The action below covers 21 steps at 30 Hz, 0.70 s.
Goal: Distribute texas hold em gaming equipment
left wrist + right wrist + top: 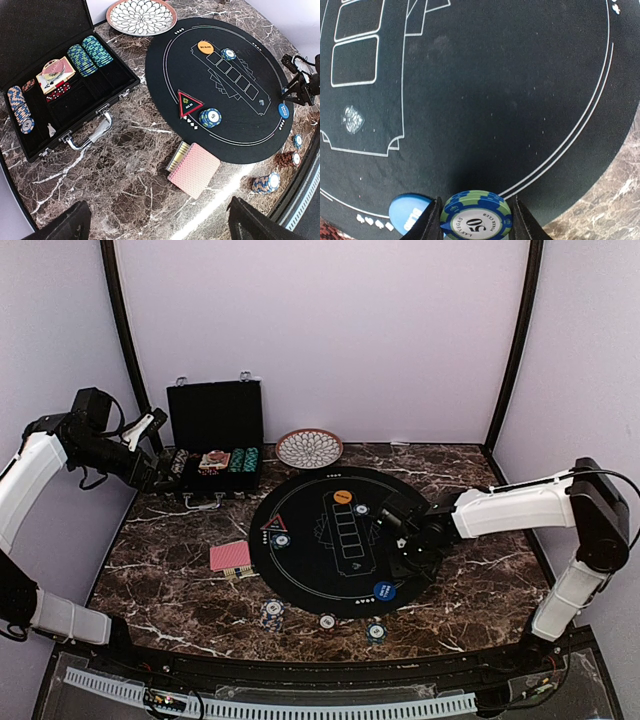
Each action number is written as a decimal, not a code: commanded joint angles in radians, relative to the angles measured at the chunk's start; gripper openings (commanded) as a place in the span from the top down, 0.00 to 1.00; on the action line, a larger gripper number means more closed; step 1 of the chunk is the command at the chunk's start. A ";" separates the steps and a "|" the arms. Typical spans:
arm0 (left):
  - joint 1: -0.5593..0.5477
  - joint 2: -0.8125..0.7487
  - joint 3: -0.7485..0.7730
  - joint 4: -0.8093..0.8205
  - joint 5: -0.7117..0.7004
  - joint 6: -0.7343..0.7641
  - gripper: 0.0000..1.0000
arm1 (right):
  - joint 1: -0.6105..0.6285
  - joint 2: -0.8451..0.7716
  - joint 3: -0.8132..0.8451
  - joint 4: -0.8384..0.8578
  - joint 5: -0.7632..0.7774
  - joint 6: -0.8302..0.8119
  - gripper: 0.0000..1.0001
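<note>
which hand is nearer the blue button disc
right. right hand is beside the blue button disc, holding a chip; left hand is far off by the black case.

Your enclosure, itemised.

- Back wall: one plain pale-lilac panel, matte and evenly lit.
- Left wall and right wall: the same pale finish, angling in towards the back.
- Left strut and right strut: slim dark posts, one in each rear corner, leaning outward as they rise.
- Table: dark brown marble-look top with white veins, glossy.
- Glare streak: a soft bright band across the table's near part, seen from your left wrist camera.
- Rim: black curved edging along the table's near side.
- Toothed strip: white, running just below that rim.
</note>
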 commanded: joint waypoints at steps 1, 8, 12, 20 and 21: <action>-0.005 -0.024 -0.010 -0.028 0.029 0.017 0.01 | -0.013 0.030 -0.005 0.046 -0.009 -0.014 0.86; -0.005 -0.030 -0.014 -0.034 0.024 0.023 0.01 | -0.013 0.055 -0.020 0.065 -0.022 -0.012 0.81; -0.005 -0.029 -0.015 -0.035 0.024 0.025 0.01 | -0.016 0.051 -0.018 0.053 -0.005 -0.015 0.63; -0.005 -0.029 -0.007 -0.037 0.026 0.027 0.01 | -0.015 0.021 0.072 -0.042 0.064 -0.038 0.36; -0.005 -0.028 -0.006 -0.038 0.026 0.027 0.01 | -0.014 0.010 0.091 -0.062 0.073 -0.041 0.35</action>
